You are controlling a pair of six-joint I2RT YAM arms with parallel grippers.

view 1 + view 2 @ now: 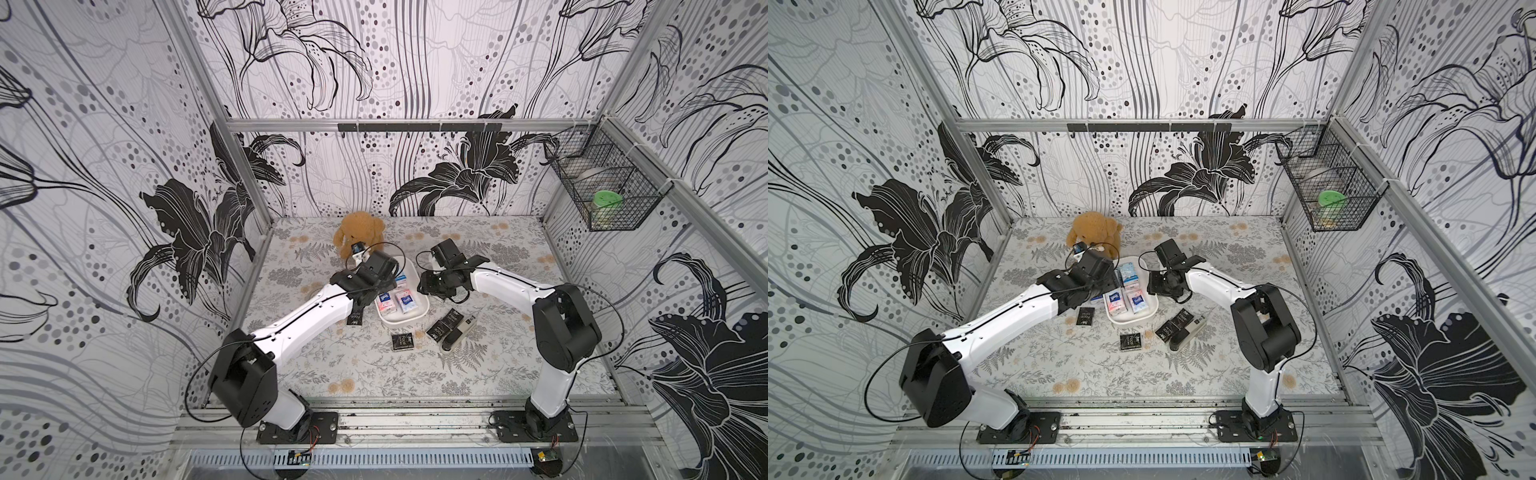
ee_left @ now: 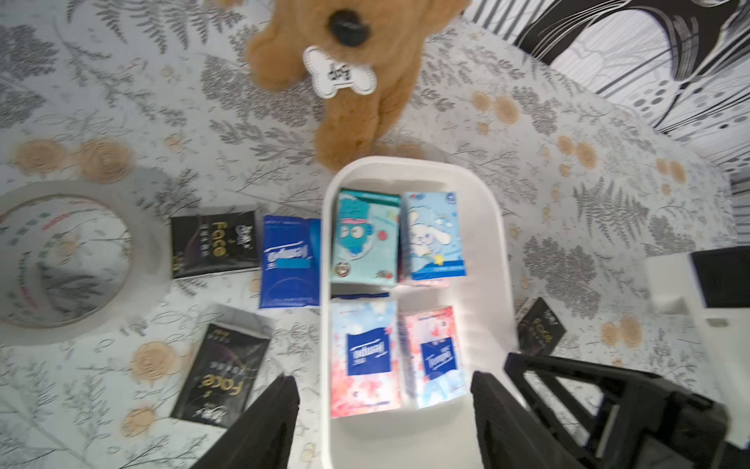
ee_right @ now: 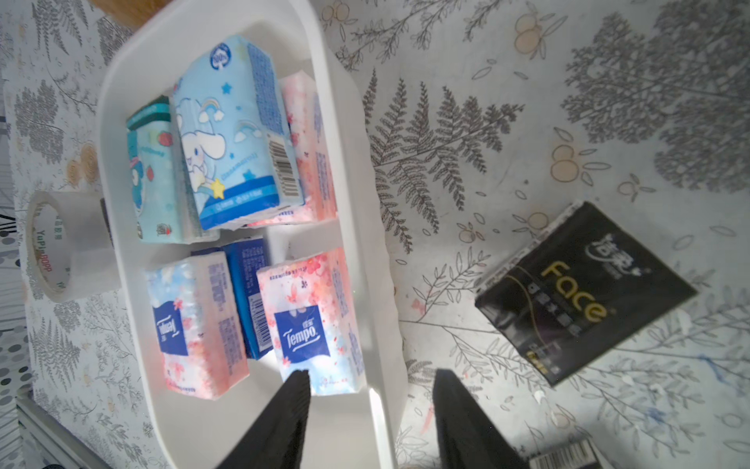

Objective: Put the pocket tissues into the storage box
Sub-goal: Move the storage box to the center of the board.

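1. The box is sitting mid-table, with the toy dog lying just behind it.
2. Inside the box, tissue packets are lying side by side in two rows.
3. Left of the box, three more packets are lying beside a tape roll, one right against its wall.
4. In front and rightward, other packets are lying near a stapler.

The white storage box lies flat near the middle of the bench. It holds a teal packet, a light blue packet, three pink-white packets and a dark blue packet wedged on edge between them. A second dark blue packet lies just beside the box's wall. Black packets lie flat nearby.
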